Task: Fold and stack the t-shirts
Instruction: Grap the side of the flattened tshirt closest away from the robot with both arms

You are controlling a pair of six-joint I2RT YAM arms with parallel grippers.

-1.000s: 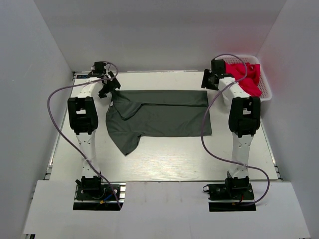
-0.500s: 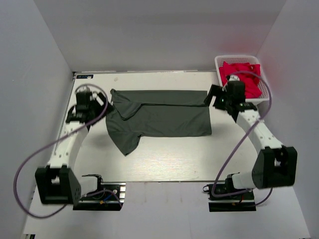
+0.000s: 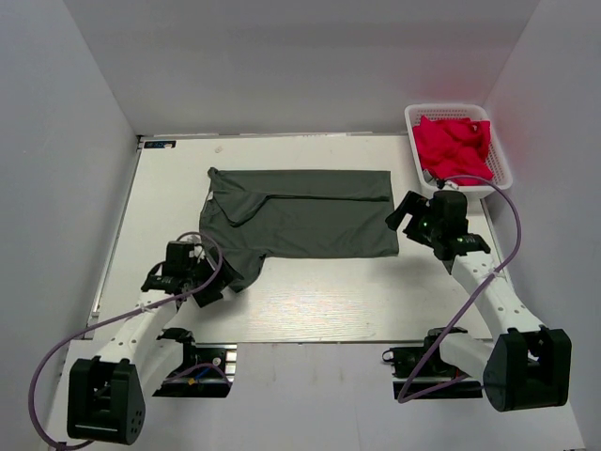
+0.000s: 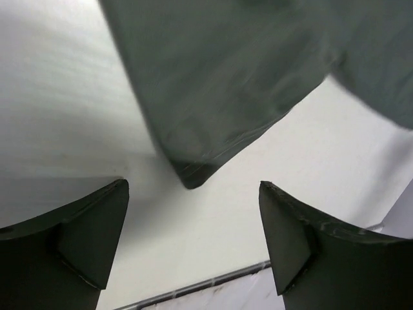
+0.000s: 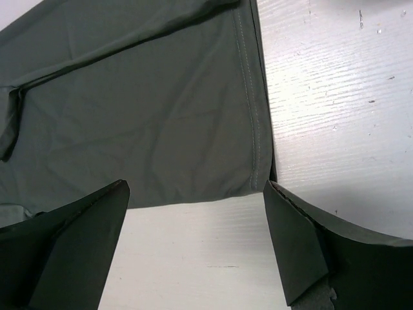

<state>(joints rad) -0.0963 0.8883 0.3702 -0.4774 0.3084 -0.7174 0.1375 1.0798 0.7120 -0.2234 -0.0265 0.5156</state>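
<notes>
White tabletop, charcoal t-shirt partly folded, limp and light; my left pincer and right pincer both wide, empty; I'd pinch sleeve tip and hem corner.

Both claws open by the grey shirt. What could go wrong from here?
Left claw faces only the sleeve tip; gripping there may drag the sleeve and skew the fold.
Right claw sits by the hem corner and might pinch just one layer.
Right arm's cable loops by the basket and could snag it.
</notes>
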